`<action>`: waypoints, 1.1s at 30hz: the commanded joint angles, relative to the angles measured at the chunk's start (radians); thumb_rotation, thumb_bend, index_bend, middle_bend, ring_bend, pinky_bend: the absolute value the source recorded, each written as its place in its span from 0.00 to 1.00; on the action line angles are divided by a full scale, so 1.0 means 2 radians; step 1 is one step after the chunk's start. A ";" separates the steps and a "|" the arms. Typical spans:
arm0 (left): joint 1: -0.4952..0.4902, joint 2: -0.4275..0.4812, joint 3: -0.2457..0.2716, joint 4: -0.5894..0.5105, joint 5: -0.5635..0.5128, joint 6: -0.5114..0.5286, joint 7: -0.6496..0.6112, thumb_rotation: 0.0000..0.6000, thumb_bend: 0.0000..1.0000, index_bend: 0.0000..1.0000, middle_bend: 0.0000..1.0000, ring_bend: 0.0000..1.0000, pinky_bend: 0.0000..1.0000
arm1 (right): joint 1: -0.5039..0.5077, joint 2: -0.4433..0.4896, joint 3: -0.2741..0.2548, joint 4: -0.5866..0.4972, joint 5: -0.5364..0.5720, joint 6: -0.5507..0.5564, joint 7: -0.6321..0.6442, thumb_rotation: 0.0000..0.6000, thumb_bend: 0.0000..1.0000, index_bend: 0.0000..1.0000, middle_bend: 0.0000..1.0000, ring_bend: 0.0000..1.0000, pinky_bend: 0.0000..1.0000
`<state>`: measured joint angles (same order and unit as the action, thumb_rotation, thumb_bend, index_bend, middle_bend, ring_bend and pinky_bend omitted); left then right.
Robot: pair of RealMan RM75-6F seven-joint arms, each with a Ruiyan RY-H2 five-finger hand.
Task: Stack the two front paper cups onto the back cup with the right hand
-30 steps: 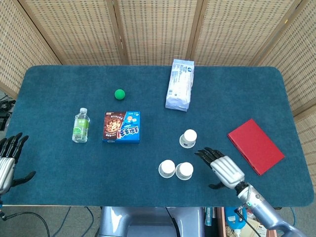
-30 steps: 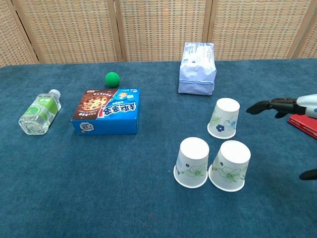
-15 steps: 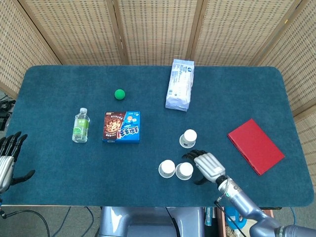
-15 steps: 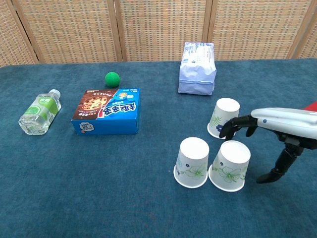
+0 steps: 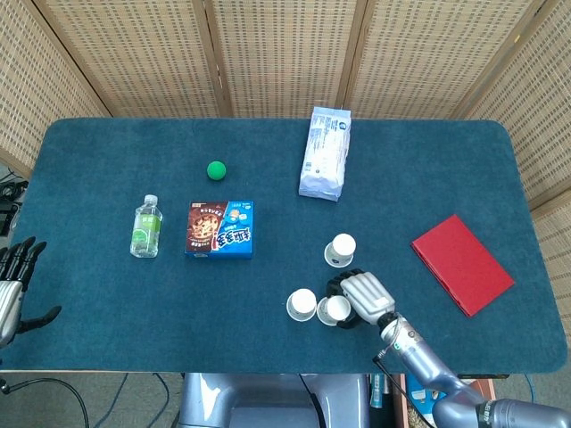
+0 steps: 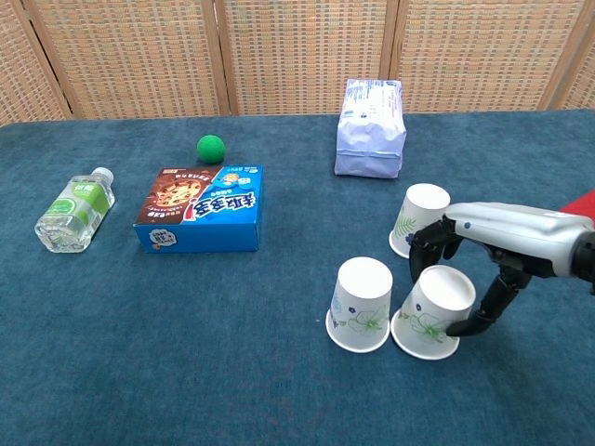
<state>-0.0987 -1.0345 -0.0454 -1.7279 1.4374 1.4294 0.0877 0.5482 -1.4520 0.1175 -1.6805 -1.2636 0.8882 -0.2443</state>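
Note:
Three white floral paper cups stand upside down on the blue table. The back cup is apart from the front left cup and the front right cup, which stand side by side. My right hand wraps the front right cup: its fingers curl down behind it, in front of the back cup, and the thumb presses its right side. That cup leans slightly. My left hand hangs with fingers spread at the table's left edge, holding nothing.
A blue snack box, a small water bottle and a green ball lie on the left half. A white packet lies behind the cups. A red booklet lies to the right.
My right hand came in from the right, reached over the front right cup and closed its fingers and thumb on it. The cup tipped a little. The left hand stayed put.

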 commanded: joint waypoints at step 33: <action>-0.001 0.006 0.001 -0.003 -0.003 -0.003 -0.011 1.00 0.20 0.00 0.00 0.00 0.00 | 0.042 0.104 0.095 -0.096 0.110 0.070 -0.035 1.00 0.38 0.49 0.53 0.35 0.36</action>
<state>-0.1006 -1.0234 -0.0434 -1.7325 1.4315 1.4238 0.0658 0.6044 -1.2309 0.2937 -1.9001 -1.0851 1.0388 -0.2825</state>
